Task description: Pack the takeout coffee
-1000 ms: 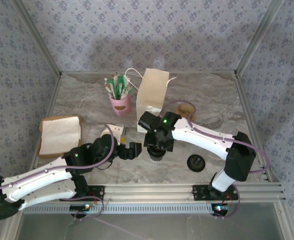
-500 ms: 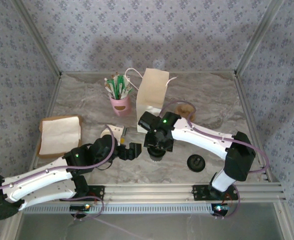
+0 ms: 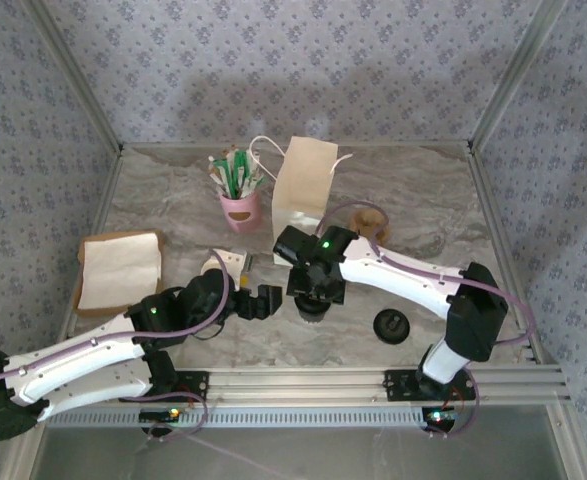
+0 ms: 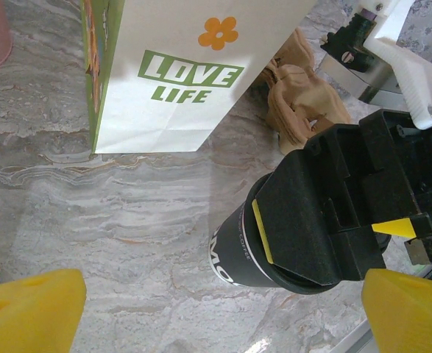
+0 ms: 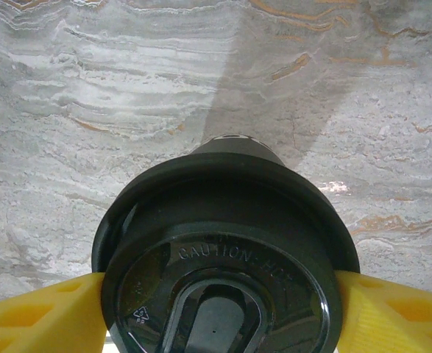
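As the right gripper (image 5: 217, 285) clasps it, the takeout coffee (image 4: 234, 244) stands upright.

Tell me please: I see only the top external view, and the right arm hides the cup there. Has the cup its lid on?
Observer: Yes. In the right wrist view the takeout coffee carries a round black lid.
Operator: Does the right end effector hold it?
Observer: It seems so: the right end effector has one yellow finger against each side of the lid's rim.
Operator: And the left one?
Observer: The left end effector is open: its yellow fingertips stand wide apart, gripping nothing.
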You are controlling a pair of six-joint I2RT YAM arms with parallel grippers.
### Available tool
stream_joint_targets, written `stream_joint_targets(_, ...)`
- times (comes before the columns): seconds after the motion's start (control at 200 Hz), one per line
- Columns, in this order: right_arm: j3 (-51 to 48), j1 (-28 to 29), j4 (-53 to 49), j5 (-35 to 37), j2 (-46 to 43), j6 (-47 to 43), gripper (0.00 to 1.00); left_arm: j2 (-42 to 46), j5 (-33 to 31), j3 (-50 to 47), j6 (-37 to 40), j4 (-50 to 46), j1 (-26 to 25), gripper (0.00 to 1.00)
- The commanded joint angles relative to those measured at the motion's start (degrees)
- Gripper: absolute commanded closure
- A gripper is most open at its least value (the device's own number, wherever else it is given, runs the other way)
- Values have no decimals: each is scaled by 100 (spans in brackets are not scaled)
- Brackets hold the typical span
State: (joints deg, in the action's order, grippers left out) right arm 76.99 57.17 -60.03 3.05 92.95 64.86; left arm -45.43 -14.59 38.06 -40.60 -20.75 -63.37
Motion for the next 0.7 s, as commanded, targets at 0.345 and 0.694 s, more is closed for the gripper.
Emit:
stream_joint_targets(0.345, 54, 23, -578, 222, -7, -42, 16, -16, -9, 49, -62, 159, 36, 4)
stream_joint_targets(0.694, 325, 23, -698, 306, -230, -41, 10, -93, 7, 113, -58, 156, 36, 4)
